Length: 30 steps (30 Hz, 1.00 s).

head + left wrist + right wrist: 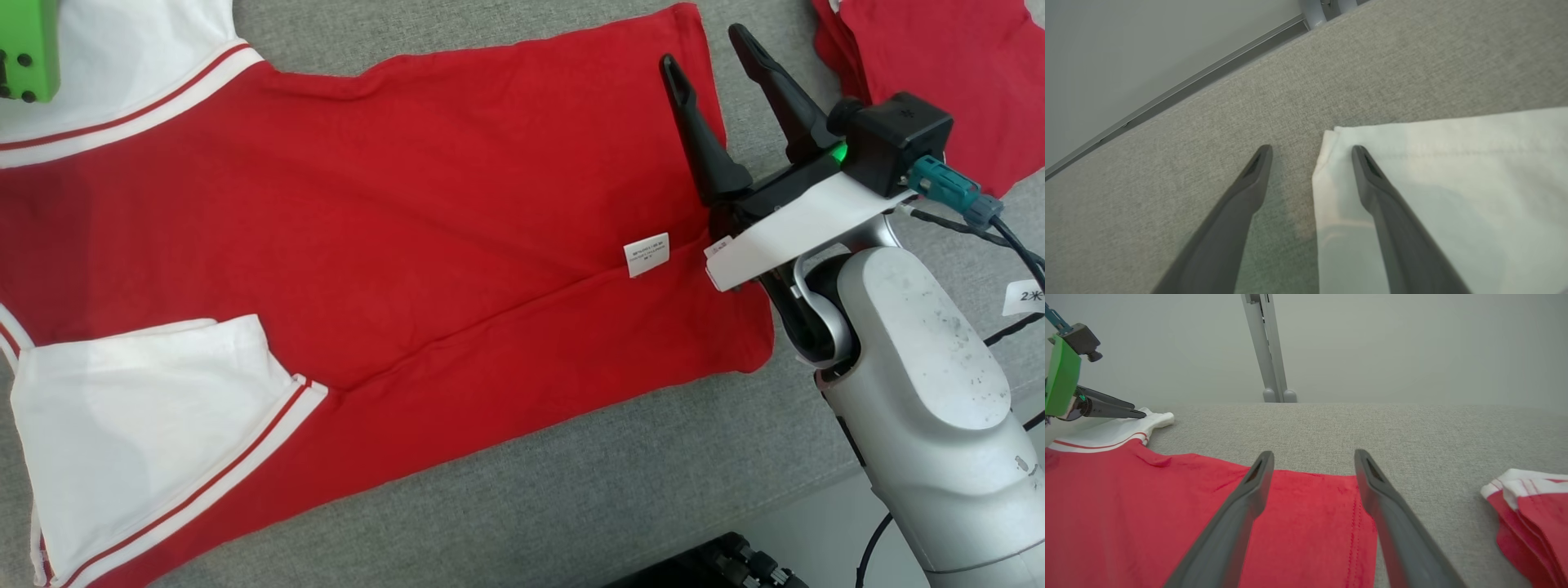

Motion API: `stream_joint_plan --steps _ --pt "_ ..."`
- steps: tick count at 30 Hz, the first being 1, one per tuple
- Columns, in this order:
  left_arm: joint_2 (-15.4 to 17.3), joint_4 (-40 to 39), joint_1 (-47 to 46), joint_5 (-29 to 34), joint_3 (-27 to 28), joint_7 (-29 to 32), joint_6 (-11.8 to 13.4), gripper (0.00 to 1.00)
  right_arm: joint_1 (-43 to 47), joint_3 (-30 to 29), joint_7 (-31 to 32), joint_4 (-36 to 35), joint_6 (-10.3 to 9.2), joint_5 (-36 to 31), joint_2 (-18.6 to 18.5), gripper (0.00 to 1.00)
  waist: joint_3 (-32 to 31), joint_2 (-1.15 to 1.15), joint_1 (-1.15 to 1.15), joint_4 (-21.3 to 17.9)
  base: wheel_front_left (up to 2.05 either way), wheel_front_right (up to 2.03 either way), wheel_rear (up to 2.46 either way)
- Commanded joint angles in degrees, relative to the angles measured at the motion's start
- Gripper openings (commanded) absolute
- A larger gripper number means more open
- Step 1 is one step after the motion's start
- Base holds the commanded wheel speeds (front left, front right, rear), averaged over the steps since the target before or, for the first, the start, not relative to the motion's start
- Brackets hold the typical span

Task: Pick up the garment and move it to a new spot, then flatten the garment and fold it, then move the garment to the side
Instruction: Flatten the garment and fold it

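Note:
The garment (392,212) is a red shirt with white, red-striped sleeves, lying partly folded on the grey cloth table (620,474), its near side and near sleeve turned in over the body. My right gripper (704,49) hovers open over the shirt's far right hem corner (1331,506), nothing between its fingers. My left gripper (1311,149) is open at the far white sleeve (1453,183): one finger stands over the sleeve's corner, the other over bare table. The right wrist view shows the left gripper (1139,410) low over that sleeve (1114,430). The near sleeve (139,425) lies folded in at the lower left.
A stack of folded red garments (939,73) sits at the table's far right, also in the right wrist view (1531,514). Cables (1012,237) trail beside my right arm. The table's near edge (784,506) runs at the lower right. A grey post (1267,347) stands behind the table.

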Motion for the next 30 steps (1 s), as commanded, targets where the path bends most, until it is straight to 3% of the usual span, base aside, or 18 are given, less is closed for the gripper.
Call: stream_joint_plan --steps 1,4,5,6,10,16,23,30 --pt "-0.54 0.42 -0.05 -1.0 -0.62 0.83 0.07 1.0 -0.42 0.06 -0.38 0.3 -0.08 0.03 0.16 1.0 0.1 0.0 -0.01 -0.02 0.0 0.0 0.0" --pt "-0.91 0.06 0.26 -2.4 -1.72 2.45 0.06 1.0 -0.55 0.12 -0.49 0.73 -0.08 -0.09 0.04 1.0 0.2 0.0 -0.01 0.08 0.0 0.0 0.0" --pt "-0.94 -0.2 0.34 -3.1 -2.08 3.03 0.05 0.67 -0.71 0.01 -0.44 0.87 -0.08 -0.06 -0.09 1.0 0.22 0.0 -0.01 0.16 0.0 0.0 0.0" --pt "-0.87 -0.45 0.32 -3.38 -2.39 3.32 0.05 0.0 -0.86 -0.13 -0.41 1.01 -0.08 -0.04 -0.19 1.0 0.23 0.0 -0.01 0.23 0.0 0.0 0.0" --pt "-0.63 -1.17 0.22 -4.5 -3.07 1.35 0.06 0.0 -1.09 -0.92 -0.22 1.67 -0.08 -0.24 -0.55 1.0 -0.25 0.0 -0.01 1.17 0.0 0.0 0.0" --pt "-2.84 -3.17 0.22 -5.62 -4.01 -4.5 0.07 0.0 -1.16 -1.88 0.81 3.38 -0.08 -0.5 -2.11 1.0 -2.75 0.0 -0.01 4.6 0.0 0.0 0.0" --pt "-5.64 -8.02 2.48 -7.7 -7.15 -11.43 0.07 0.0 -2.73 -3.77 5.11 9.14 -0.09 2.01 -6.49 1.0 -7.32 0.0 -0.01 11.93 0.0 0.0 0.0" --pt "-6.41 -15.32 5.15 -8.36 -11.96 -14.99 0.08 0.0 -5.97 -4.83 11.53 17.9 -0.1 6.4 -11.61 1.0 -10.16 0.0 -0.01 18.61 0.0 0.0 0.0"
